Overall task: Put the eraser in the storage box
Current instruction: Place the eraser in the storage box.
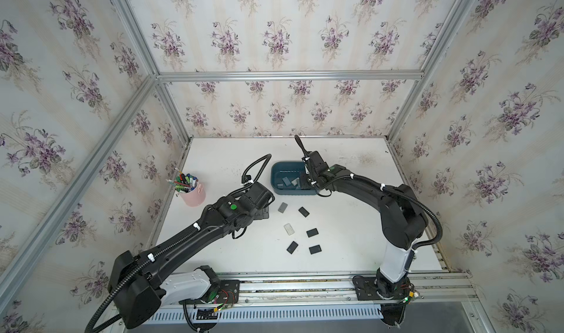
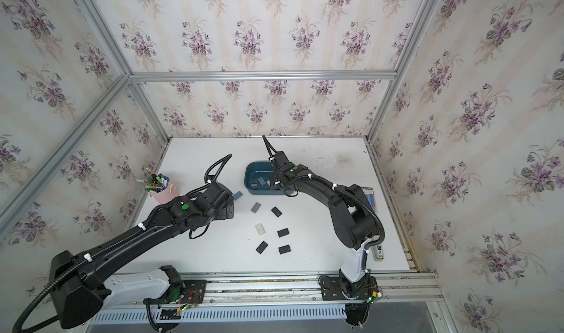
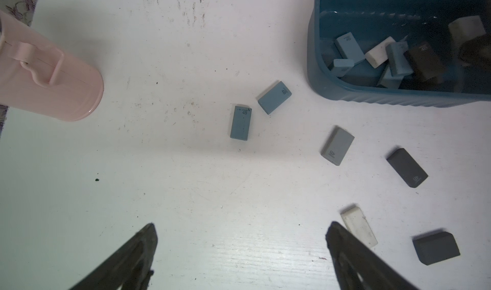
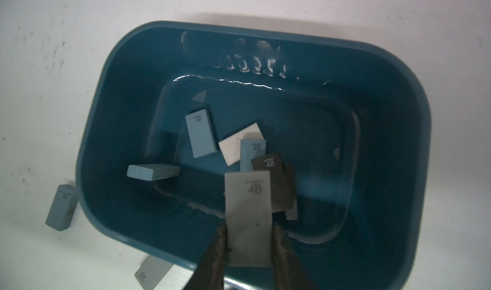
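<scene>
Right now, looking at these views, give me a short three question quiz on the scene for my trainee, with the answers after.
1. True or false: the left gripper is holding an eraser.
2. The grey eraser between the fingers of the right gripper hangs over: A the pink pen cup, B the storage box, C bare table.
3. Fill in: the marking printed on that grey eraser reads ___.
Key: 1 false, its jaws stand open and empty; 2 B; 3 4B.
</scene>
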You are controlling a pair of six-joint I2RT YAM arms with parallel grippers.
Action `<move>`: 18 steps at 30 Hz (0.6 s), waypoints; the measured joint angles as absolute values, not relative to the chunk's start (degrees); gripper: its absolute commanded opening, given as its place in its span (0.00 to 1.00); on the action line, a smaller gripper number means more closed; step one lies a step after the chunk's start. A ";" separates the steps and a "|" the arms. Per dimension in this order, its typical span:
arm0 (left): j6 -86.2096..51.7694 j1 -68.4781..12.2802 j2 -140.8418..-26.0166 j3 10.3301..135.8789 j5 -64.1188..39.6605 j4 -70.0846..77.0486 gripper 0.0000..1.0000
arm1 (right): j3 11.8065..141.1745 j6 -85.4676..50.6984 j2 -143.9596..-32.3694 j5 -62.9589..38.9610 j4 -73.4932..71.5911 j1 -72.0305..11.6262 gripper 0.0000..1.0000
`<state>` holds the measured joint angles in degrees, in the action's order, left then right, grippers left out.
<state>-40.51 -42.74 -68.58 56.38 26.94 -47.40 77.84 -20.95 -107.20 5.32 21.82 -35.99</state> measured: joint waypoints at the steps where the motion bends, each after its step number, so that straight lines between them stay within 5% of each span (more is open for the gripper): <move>1: -40.53 -42.74 -68.60 56.29 26.92 -47.40 0.99 | 77.93 -20.95 -107.44 5.28 22.11 -35.97 0.36; 11: -40.56 -42.72 -68.69 56.18 26.50 -47.40 0.99 | 78.56 -20.82 -107.83 4.51 22.96 -35.94 0.54; 18: -40.51 -42.28 -70.72 55.13 26.11 -46.57 0.99 | 73.43 -21.28 -96.20 5.37 21.63 -35.94 0.61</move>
